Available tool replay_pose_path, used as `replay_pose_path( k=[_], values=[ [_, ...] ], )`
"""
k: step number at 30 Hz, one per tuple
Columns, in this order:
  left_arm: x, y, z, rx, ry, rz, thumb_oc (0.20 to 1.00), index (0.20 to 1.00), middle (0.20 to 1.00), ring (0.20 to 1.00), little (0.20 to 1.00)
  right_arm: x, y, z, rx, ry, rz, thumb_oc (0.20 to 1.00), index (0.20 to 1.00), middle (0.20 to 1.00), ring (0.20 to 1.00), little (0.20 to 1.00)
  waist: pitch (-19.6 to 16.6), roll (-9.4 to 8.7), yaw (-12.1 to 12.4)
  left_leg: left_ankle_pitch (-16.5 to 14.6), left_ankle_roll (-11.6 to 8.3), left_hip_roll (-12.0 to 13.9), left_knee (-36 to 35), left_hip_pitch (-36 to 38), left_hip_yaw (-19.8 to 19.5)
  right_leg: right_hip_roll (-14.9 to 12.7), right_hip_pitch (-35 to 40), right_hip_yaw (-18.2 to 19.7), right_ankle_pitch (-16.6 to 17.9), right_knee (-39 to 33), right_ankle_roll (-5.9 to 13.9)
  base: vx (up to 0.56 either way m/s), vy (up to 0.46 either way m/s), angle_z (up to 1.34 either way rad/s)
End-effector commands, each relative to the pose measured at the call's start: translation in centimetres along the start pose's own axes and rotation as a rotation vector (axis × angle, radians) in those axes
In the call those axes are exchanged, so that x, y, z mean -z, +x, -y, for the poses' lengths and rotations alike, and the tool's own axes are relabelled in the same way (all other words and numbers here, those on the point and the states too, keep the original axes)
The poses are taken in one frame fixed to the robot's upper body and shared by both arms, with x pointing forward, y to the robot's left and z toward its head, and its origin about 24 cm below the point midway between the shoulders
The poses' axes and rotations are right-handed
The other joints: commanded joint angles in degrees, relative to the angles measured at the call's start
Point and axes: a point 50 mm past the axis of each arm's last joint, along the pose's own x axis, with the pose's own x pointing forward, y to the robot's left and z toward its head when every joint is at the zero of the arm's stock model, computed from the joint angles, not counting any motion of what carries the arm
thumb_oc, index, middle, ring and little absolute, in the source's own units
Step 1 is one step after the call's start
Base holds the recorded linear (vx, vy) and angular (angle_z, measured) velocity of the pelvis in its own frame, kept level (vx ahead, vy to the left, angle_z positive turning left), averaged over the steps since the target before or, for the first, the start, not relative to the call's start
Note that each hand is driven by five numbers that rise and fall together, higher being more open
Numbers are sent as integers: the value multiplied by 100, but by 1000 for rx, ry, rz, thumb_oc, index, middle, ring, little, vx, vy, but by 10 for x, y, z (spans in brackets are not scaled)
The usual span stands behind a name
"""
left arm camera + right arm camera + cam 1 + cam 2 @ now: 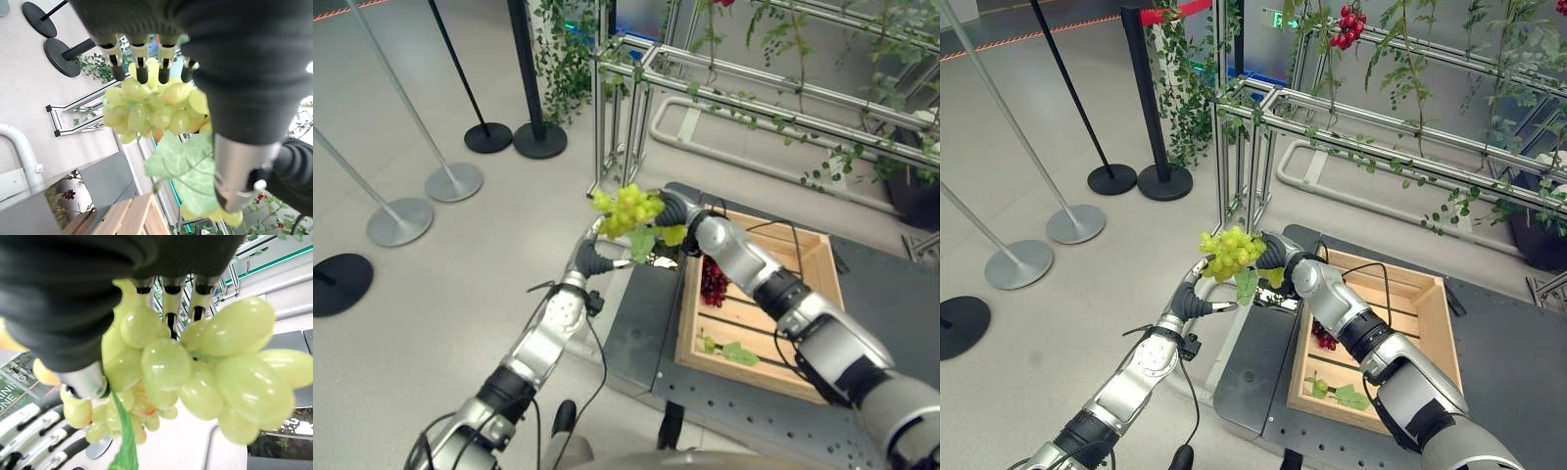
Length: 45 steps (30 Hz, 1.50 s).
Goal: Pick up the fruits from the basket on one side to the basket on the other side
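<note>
Right eye view has both hands meeting mid-air past the bench's [1253, 377] left edge, left hand [1197, 297] spread open and right hand [1273, 257] curling fingers round the green grape bunch [1229, 251], its leaf [1247, 285] dangling down.

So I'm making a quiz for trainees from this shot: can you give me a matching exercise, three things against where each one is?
Things:
1. green grape bunch
2. red grape bunch
3. loose green leaf

Places:
A. near end of the wooden crate
B. far end of the crate
C. in the air between both robot hands

Pairs: 1-C, 2-B, 3-A
</note>
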Motion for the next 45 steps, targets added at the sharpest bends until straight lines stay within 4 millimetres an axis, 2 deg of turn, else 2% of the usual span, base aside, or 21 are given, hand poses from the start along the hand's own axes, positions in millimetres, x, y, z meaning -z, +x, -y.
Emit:
replay_pose_path(
  k=[1, 6, 11, 14, 15, 17, 18, 25, 30, 33, 39, 45],
  values=[
    [-25, 23, 5, 1, 18, 102, 1000, 1000, 1000, 1000, 1000, -35, 5, 6, 43, 47, 141, 200, 200, 200, 200, 200, -205, -165, -36, -162, 258, -156, -52, -216, 91, -597, 673, -391, -1237, 724, 626, 0, 0, 0],
    [-22, 23, 7, 7, 37, 89, 1000, 1000, 1000, 1000, 1000, -34, 7, -3, 15, 67, 129, 200, 200, 200, 200, 200, -219, -151, -37, -153, 258, -149, -54, -221, 103, -600, 676, -392, -1229, 707, 627, 0, 0, 0],
    [-19, 20, 5, 23, 42, 85, 1000, 1000, 1000, 1000, 1000, -35, 1, 1, 21, 119, 171, 200, 200, 200, 200, 200, -216, -134, -52, -150, 265, -162, -63, -215, 103, -605, 671, -393, -1222, 712, 639, 0, 0, 0],
    [-8, 13, -5, 41, 35, 60, 1000, 1000, 1000, 1000, 1000, -30, -8, 18, 74, 144, 195, 200, 200, 200, 200, 200, -212, -101, -60, -160, 269, -164, -68, -195, 120, -619, 674, -396, -1227, 741, 645, 0, 0, 0],
    [-9, 12, -8, 42, 45, 74, 1000, 1000, 1000, 1000, 1000, -22, -11, 25, 96, 156, 174, 200, 200, 200, 200, 200, -217, -93, -60, -166, 269, -166, -63, -193, 127, -619, 677, -393, -1235, 740, 650, 0, 0, 0],
    [1, 6, -15, 37, -4, 32, 1000, 1000, 1000, 1000, 1000, -15, -15, 37, 130, 130, 162, 200, 200, 200, 200, 200, -234, -88, -45, -175, 269, -159, -67, -170, 139, -626, 695, -415, -1237, 737, 651, 0, 0, 0],
    [4, 5, -17, 34, -22, 20, 1000, 1000, 1000, 1000, 1000, -5, -16, 40, 151, 139, 122, 200, 200, 200, 200, 200, -240, -87, -44, -178, 270, -165, -66, -164, 141, -627, 699, -419, -1235, 735, 653, 0, 0, 0],
    [26, -8, -24, 53, -157, -76, 1000, 1000, 1000, 1000, 1000, 23, -26, 60, 194, 41, 6, 200, 200, 200, 200, 200, -309, -74, -17, -207, 279, -183, -89, -123, 140, -635, 753, -431, -1230, 699, 654, 0, 0, 0],
    [29, -11, -37, 47, -108, -80, 1000, 1000, 1000, 1000, 1000, 32, -29, 71, 175, -115, -65, 200, 200, 200, 200, 200, -346, -76, 15, -224, 282, -190, -80, -109, 131, -635, 772, -441, -1235, 701, 653, 0, 0, 0],
    [22, -8, -47, 56, -22, -42, 1000, 1000, 1000, 1000, 1000, 27, -25, 73, 134, -205, -74, 200, 200, 200, 200, 200, -353, -74, 28, -235, 279, -181, -76, -100, 134, -633, 778, -441, -1238, 691, 658, 0, 0, 0],
    [16, -2, -56, 56, 42, -15, 1000, 1000, 1000, 1000, 1000, 16, -18, 74, 79, -322, -66, 200, 200, 200, 200, 200, -402, -95, 31, -249, 279, -182, -72, -69, 131, -628, 811, -427, -1246, 682, 655, 0, 0, 0],
    [15, 7, -49, 95, 56, -28, 1000, 1000, 1000, 1000, 1000, 2, -12, 81, 78, -343, -38, 200, 200, 200, 200, 200, -449, -118, 3, -261, 285, -184, -65, -32, 145, -611, 818, -395, -1258, 684, 645, 0, 0, 0]
  ],
)
